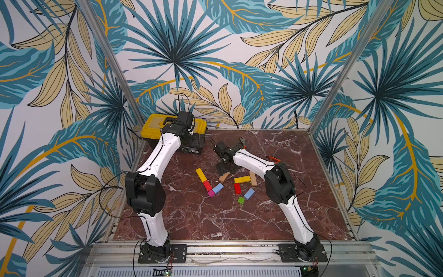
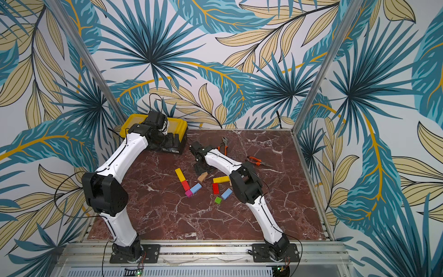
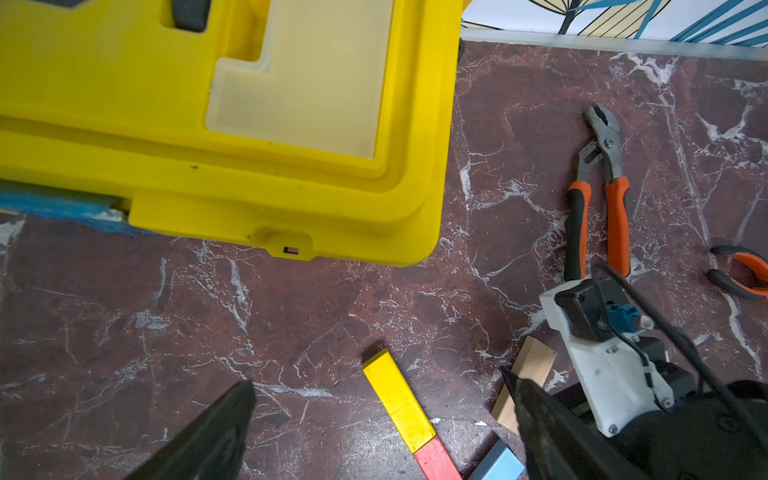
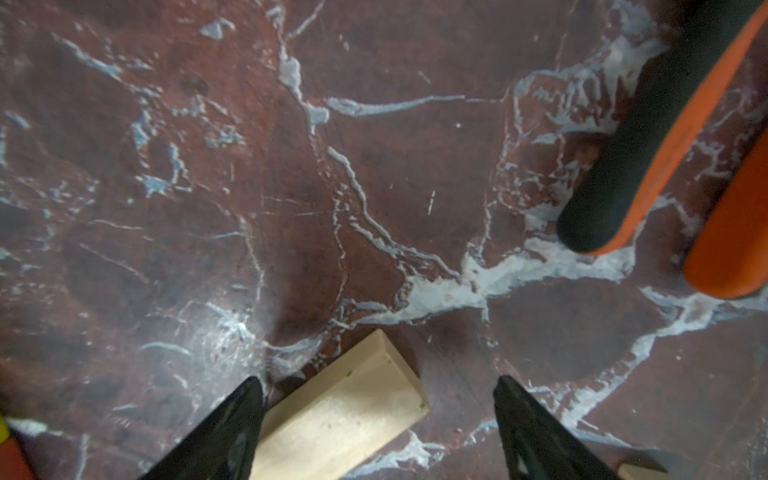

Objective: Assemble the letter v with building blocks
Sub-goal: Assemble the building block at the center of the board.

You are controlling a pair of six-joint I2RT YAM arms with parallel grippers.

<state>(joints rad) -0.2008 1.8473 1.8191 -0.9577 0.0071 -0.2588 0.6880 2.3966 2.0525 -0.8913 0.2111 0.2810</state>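
Observation:
In both top views a part V lies mid-table: yellow bar (image 1: 201, 174), red block (image 1: 207, 185) and magenta cube (image 1: 211, 193) in a line, and a light-blue block (image 1: 218, 188) slanting up from the cube. A plain-wood bar (image 1: 224, 177) lies just beyond the blue one. My right gripper (image 4: 378, 390) is open low over that bar's (image 4: 345, 411) far end, which sits between the fingers, close to one of them. My left gripper (image 3: 376, 386) is open and empty, raised by the toolbox, with the yellow bar (image 3: 399, 403) below it.
Loose blocks lie to the right: yellow (image 1: 242, 179), plain wood (image 1: 253, 178), red (image 1: 237, 188), light-blue (image 1: 249, 193), green cube (image 1: 241, 200). A yellow-lidded toolbox (image 1: 153, 127) stands at the back left. Two orange-handled pliers (image 2: 224, 144) (image 2: 257, 161) lie behind the right arm.

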